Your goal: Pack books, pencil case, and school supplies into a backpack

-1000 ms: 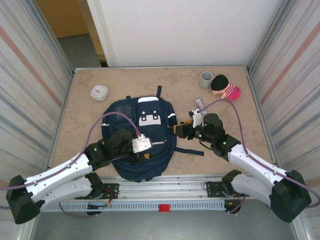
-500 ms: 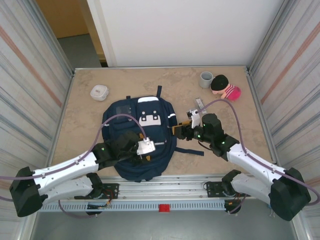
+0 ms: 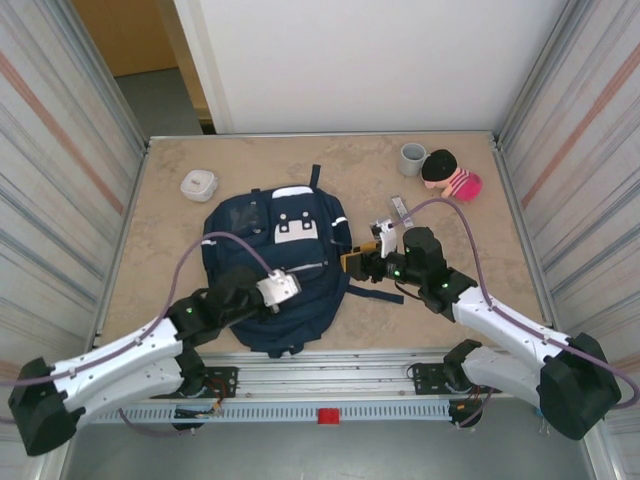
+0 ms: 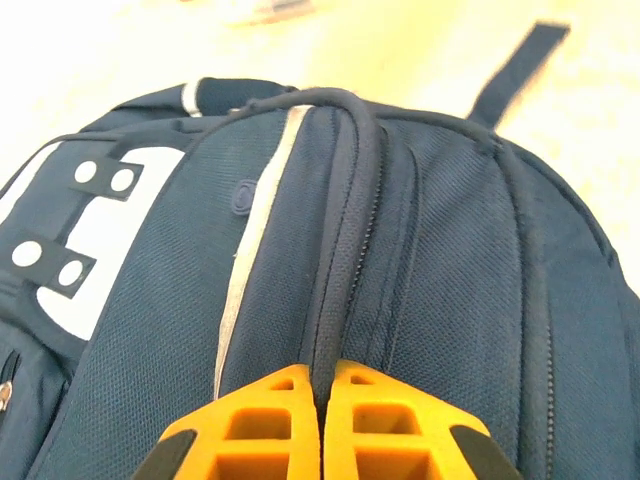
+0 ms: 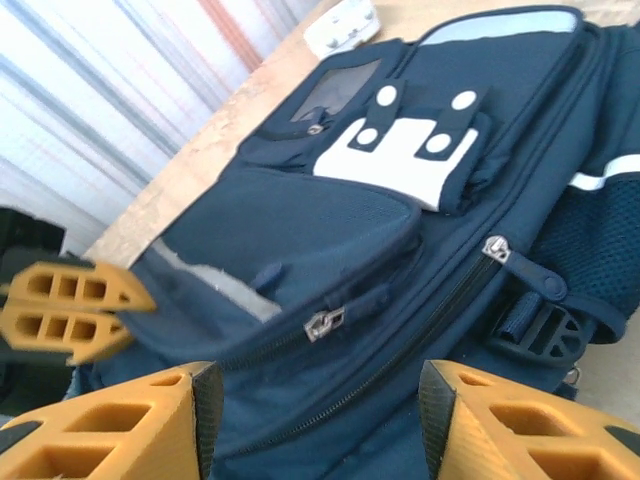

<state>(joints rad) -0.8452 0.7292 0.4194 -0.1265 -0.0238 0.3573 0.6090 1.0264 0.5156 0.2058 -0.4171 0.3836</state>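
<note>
Left gripper [image 4: 322,378] first: its orange fingers [image 4: 262,425] are pressed tight together, and the dark piped ridge of the large navy blue fabric backpack [image 4: 440,260] runs straight down into the seam between them, so it is pinching that fold near the bag's near left side. From the right wrist camera the same pair of orange fingertips [image 5: 72,308] sits closed at the bag's edge. Over to the right gripper [image 5: 315,405]: jaws spread, one orange finger on each side of the view, with the bag's lower front panel and a silver zipper pull [image 5: 320,323] lying beyond the gap; whether it touches the fabric cannot be told. From above, that gripper [image 3: 352,263] hangs just at the backpack's right flank, by a loose dark strap [image 3: 385,297]. The backpack [image 3: 250,245] lies flat in the middle of the tan stone-patterned table [image 3: 480,240], white-patched front pocket [image 3: 293,230] facing up, carry loop pointing to the far edge. Outward now: a narrow grey-white bar [image 3: 399,210] rests on the table just beyond the right gripper, a grey cup [image 3: 411,157] and a pink-and-black plush doll [image 3: 450,175] sit at the far right, and a rounded white box [image 3: 199,184] sits far left.
</note>
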